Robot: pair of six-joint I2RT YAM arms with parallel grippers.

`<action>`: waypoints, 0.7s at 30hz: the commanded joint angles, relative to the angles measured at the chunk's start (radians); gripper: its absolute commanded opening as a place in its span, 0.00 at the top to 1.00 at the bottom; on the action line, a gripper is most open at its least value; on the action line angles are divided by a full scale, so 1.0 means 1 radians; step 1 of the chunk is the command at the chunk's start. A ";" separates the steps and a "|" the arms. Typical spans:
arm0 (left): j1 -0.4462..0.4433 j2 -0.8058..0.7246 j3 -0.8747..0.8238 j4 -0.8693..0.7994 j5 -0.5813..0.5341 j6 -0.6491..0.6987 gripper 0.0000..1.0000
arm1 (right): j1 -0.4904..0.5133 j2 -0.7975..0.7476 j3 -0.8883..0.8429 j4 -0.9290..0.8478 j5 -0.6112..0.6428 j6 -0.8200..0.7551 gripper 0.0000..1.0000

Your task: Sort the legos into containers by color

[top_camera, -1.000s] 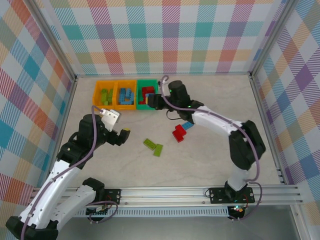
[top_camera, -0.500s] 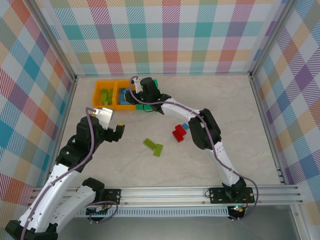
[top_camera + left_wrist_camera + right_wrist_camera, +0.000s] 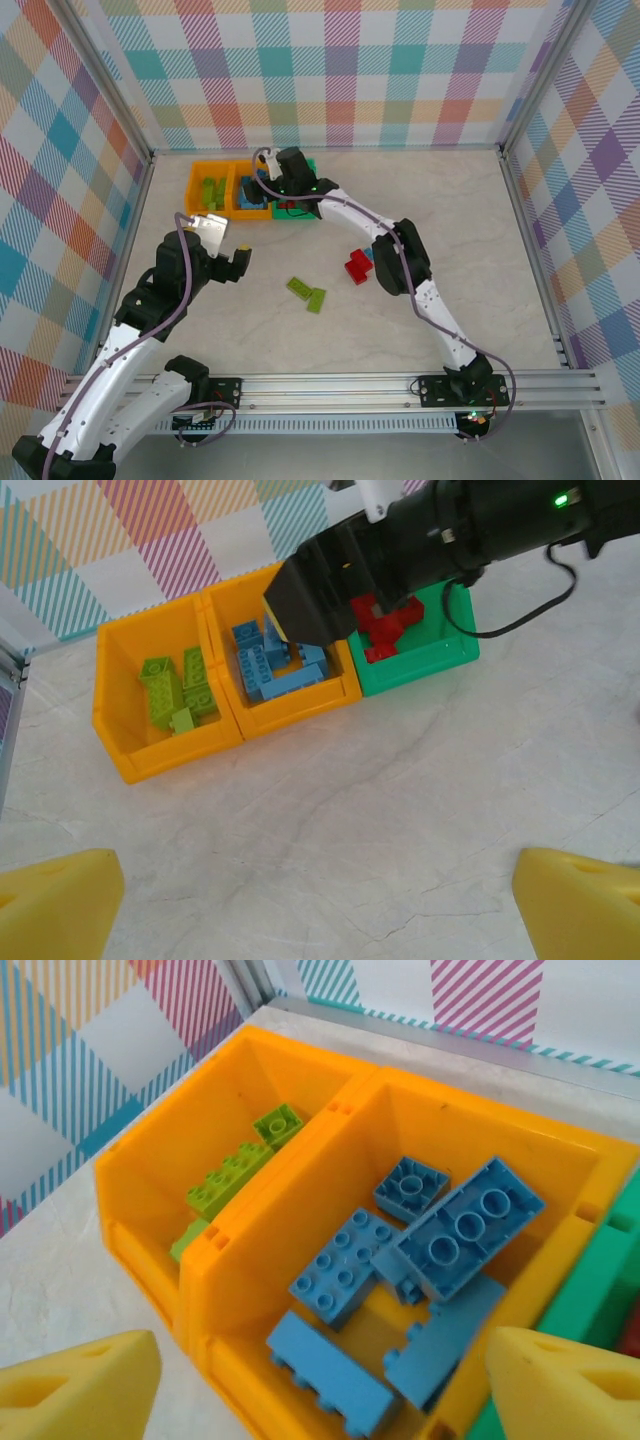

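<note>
The right gripper (image 3: 320, 1360) is hanging over the middle orange bin (image 3: 300, 1195), its yellow fingers (image 3: 85, 1385) spread wide with nothing between them. Directly under it, light blue bricks (image 3: 455, 1230) are lying jumbled in that bin. Lime green bricks (image 3: 230, 1172) are sitting in the left orange bin (image 3: 150, 1195) next door, and the green bin (image 3: 420, 665) on the other side is holding red bricks (image 3: 385, 630).

From the left wrist, the right arm's black body (image 3: 330, 580) is covering the back of the middle and green bins. The left gripper (image 3: 315, 880) is hovering well back from the bins over the bare table (image 3: 350, 800), jaws wide apart and empty.

Between the arms, two loose lime green bricks (image 3: 307, 293), loose red bricks (image 3: 357, 267) and a loose light blue brick (image 3: 369, 254) are lying on the table. The right arm's elbow is standing just beside the red and blue ones.
</note>
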 commanded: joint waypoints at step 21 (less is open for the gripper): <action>-0.003 0.212 0.122 -0.042 0.400 -0.392 0.00 | -0.046 -1.290 -1.388 -0.031 0.040 0.194 0.00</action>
